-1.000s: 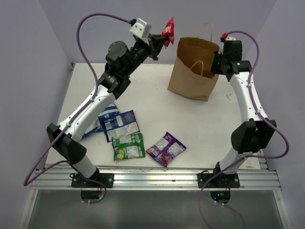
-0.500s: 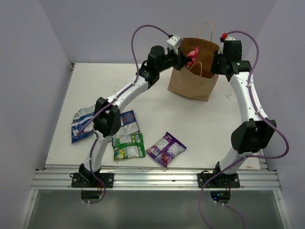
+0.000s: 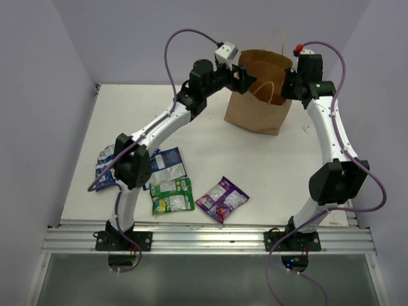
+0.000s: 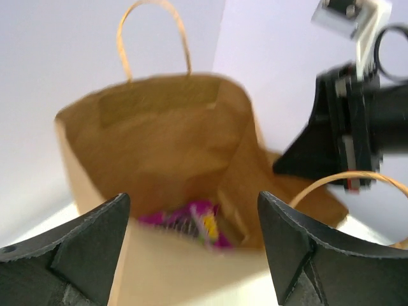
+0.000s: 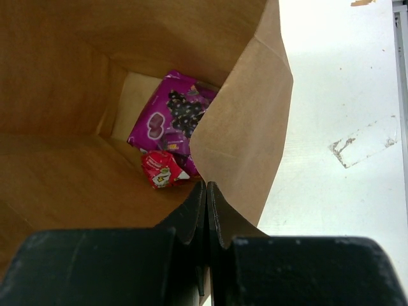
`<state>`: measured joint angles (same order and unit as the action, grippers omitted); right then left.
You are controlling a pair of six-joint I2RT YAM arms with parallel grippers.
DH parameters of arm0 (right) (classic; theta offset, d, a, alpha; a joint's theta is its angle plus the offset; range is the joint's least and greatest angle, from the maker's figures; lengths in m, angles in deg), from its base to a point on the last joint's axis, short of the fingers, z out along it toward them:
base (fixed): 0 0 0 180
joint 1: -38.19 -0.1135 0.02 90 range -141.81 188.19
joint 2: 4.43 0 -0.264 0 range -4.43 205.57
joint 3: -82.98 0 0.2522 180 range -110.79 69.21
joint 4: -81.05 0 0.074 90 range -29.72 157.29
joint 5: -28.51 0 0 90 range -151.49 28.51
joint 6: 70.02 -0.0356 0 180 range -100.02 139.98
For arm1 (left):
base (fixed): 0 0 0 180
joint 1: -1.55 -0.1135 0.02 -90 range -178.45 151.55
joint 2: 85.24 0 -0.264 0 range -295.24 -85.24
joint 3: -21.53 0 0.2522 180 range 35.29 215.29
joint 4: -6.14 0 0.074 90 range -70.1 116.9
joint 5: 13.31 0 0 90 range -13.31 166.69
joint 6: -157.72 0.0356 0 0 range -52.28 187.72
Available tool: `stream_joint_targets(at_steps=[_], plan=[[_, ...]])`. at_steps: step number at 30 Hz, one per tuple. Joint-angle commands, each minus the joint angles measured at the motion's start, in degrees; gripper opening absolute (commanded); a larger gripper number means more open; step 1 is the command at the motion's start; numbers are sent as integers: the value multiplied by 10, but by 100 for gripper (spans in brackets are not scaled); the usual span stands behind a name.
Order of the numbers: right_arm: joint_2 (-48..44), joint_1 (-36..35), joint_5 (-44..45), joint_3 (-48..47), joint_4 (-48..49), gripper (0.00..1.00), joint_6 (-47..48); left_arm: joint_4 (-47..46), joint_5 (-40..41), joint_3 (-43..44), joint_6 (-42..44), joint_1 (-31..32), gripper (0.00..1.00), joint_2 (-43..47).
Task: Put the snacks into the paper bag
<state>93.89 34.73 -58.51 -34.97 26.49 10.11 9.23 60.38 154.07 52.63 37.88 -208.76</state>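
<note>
While the upright paper bag (image 3: 255,108) opens upward, its rim pinched by the right gripper (image 5: 205,191), the left gripper (image 4: 192,199) hovers above it, spread wide and empty. Four packets lie flat on the table (image 3: 210,146): two blue-white packets (image 3: 167,167), one green packet (image 3: 171,195) and one purple packet (image 3: 221,199), which lies diagonally. Inside the bag are one magenta packet (image 5: 169,115) and one small red packet (image 5: 162,169). The print on them is unreadable.

Past the black fingers (image 5: 194,213), the brown kraft paper bag (image 5: 64,185) shows a dark-patterned magenta foil packet (image 5: 167,118) and a small red packet (image 5: 162,169).
</note>
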Motion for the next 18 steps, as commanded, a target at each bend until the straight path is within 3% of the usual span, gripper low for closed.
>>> stream_joint_targets(at_steps=[1, 4, 8, 10, 18], plan=[[8, -6, -18, -8, -6, 0, 1, 42, 73, -81, 79, 15, 84, 152], [13, -6, -24, -8, -7, 0, -1, 91, 132, -224, 128, 40, 81, 247], [8, -6, -18, -2, -10, 0, 0, 202, 132, -382, 120, 60, 76, 313], [-6, -6, -19, 13, -3, 0, -1, 211, 125, -471, 114, 78, 74, 342], [-65, -7, 2, 59, 10, 0, 1, 256, 161, -603, 64, 198, 75, 350]])
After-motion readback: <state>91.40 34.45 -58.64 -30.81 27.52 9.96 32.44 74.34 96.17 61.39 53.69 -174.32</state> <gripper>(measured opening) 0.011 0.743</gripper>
